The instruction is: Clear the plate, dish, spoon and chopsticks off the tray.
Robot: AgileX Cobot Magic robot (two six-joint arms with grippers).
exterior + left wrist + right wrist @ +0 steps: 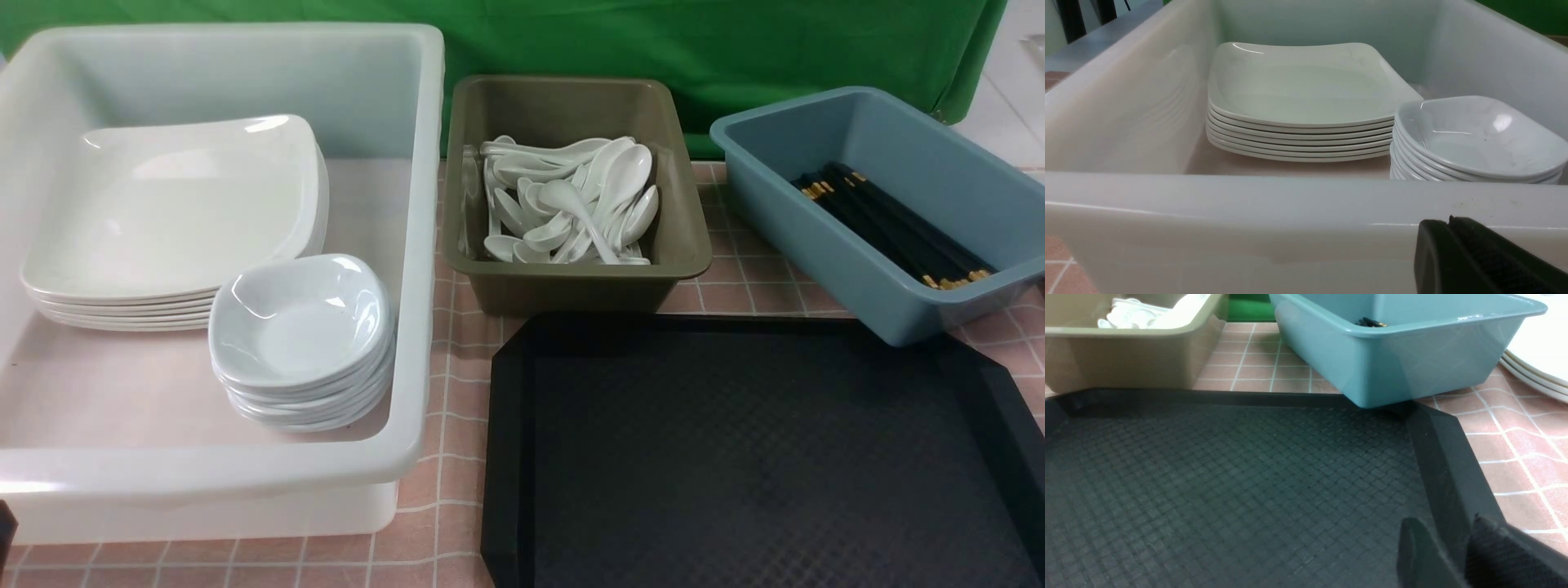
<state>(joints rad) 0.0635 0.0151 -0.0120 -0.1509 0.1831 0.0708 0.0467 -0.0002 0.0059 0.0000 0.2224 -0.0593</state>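
The tray (759,457) lay bare; plates (175,216) stacked at ten o'clock, chopsticks (894,224) at two. Left claw (1449,228) was pinched closed, right claw (1457,543) parted, empty. Both could simply retreat.

Tray (759,457): matt black plastic, diamond-textured. Plates (175,208), dishes (298,327): glossy white. Tub (424,245): smooth translucent white plastic. Bins: smooth olive (571,286), blue (816,245) plastic.

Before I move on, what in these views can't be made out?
- Tray: near edge cut off by the front view's frame.
- Blue-marked spoon: not distinguishable in the spoon pile, too small.
- Left tool: only a corner shows, frame-cropped.
- Plates beside blue bin: cropped in right wrist view.
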